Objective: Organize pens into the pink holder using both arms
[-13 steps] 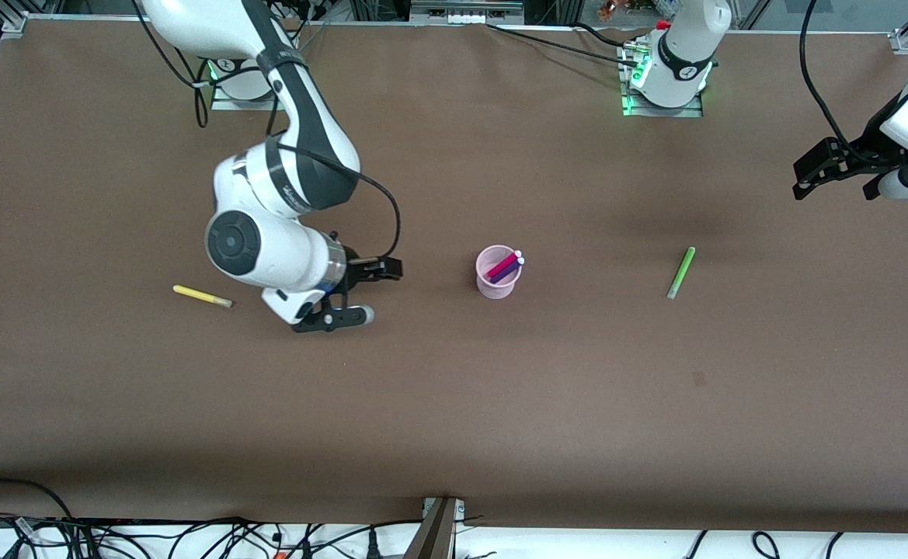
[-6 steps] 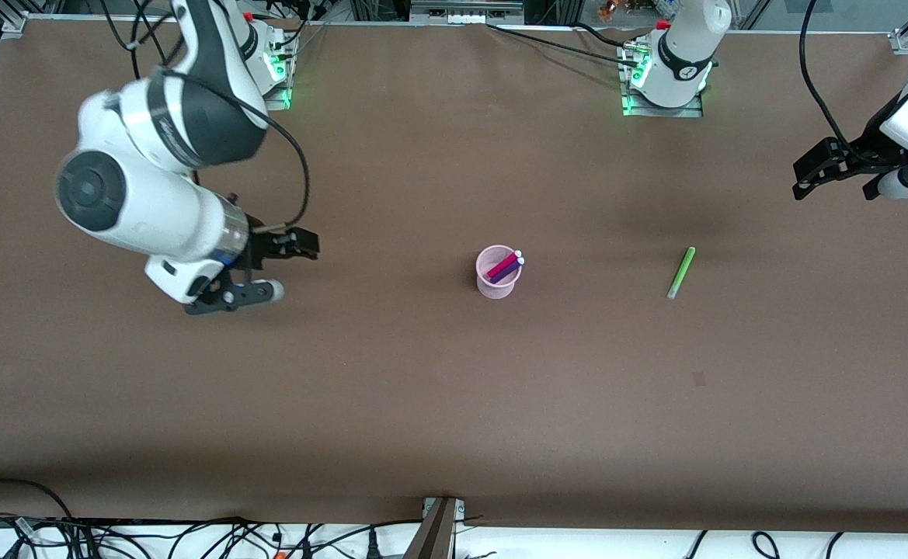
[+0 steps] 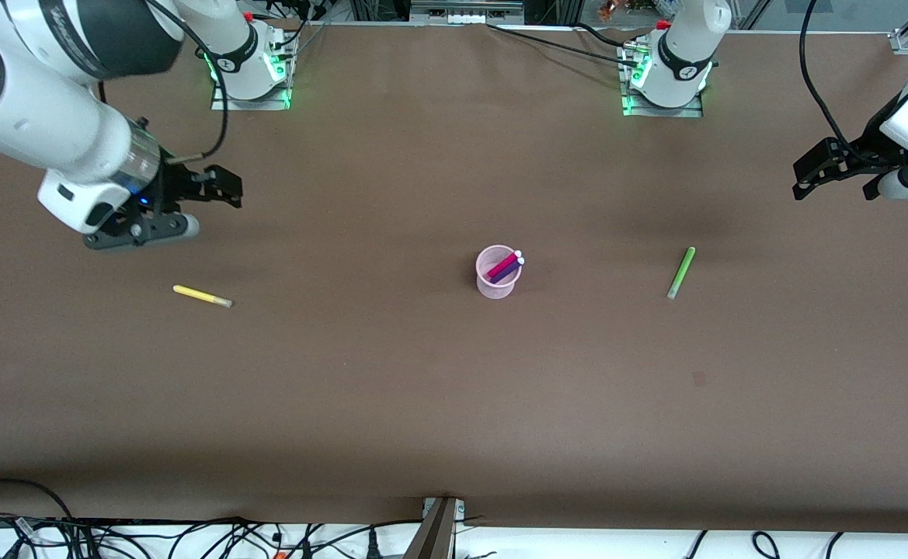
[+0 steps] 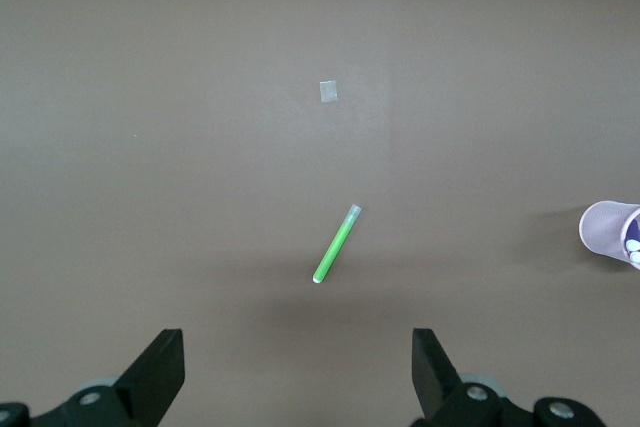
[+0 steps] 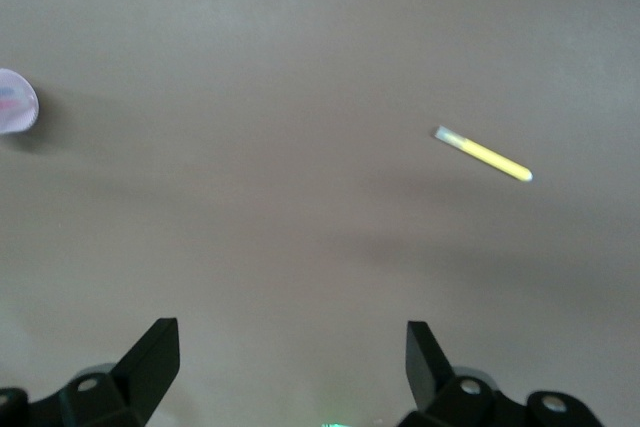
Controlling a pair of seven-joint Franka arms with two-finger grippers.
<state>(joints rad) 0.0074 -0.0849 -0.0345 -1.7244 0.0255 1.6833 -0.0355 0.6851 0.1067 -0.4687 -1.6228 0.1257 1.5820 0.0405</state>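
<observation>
Right arm: I have it raised over its own end of the desk, right pincer [image 3: 203, 208] empty, fingers [image 5: 150, 357] spread wide. Left arm: I have it waiting, raised over its own end of the desk, left pincer [image 3: 803, 180] empty, fingers [image 4: 160, 372] spread wide.

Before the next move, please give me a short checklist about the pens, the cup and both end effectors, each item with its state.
1. Cup upright: ok.
2. Pink pen and purple pen in the cup: ok.
3. Yellow pen in the cup: not ok, it lies on the table toward the right arm's end.
4. Green pen in the cup: not ok, it lies toward the left arm's end.
5. Right end effector open and empty: ok.
6. Left end effector open and empty: ok.
</observation>
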